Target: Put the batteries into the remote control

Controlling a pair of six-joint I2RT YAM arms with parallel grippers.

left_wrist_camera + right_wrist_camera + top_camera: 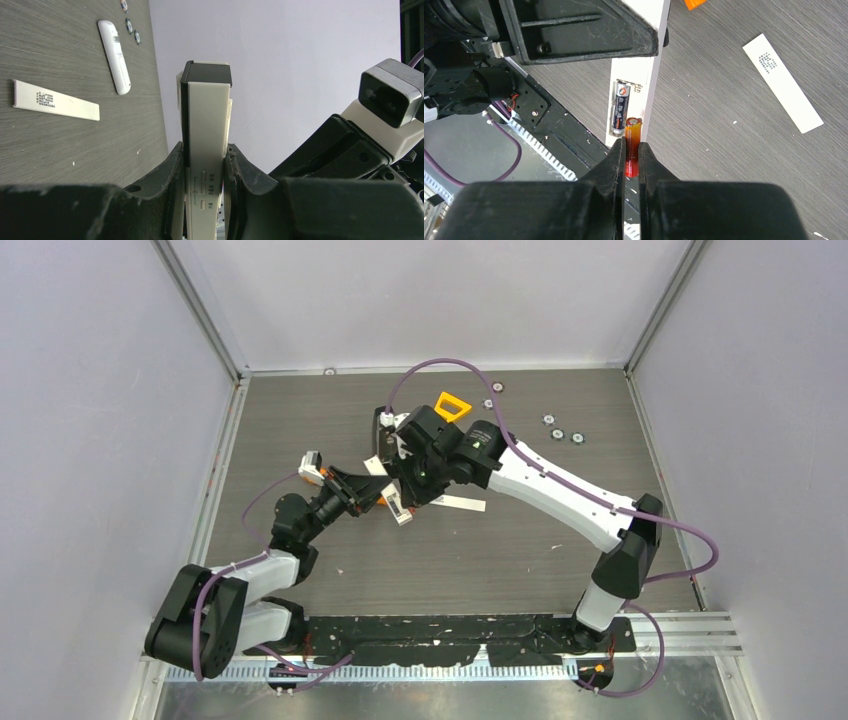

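My left gripper [205,150] is shut on a white remote control [206,115] and holds it above the table. In the right wrist view the remote [636,70] shows its open battery bay, with a dark grey battery [620,107] seated in the left slot. My right gripper [632,145] is shut on an orange battery [633,131], whose free end rests at the slot beside the dark one. From above, both grippers meet over mid-table, the left [372,492] and the right [405,482].
A white strip with printed marks [781,82] lies flat to the right of the grippers. A second white remote [115,55] and small silver discs [558,433] lie farther back. An orange triangular piece [452,405] sits behind the right gripper.
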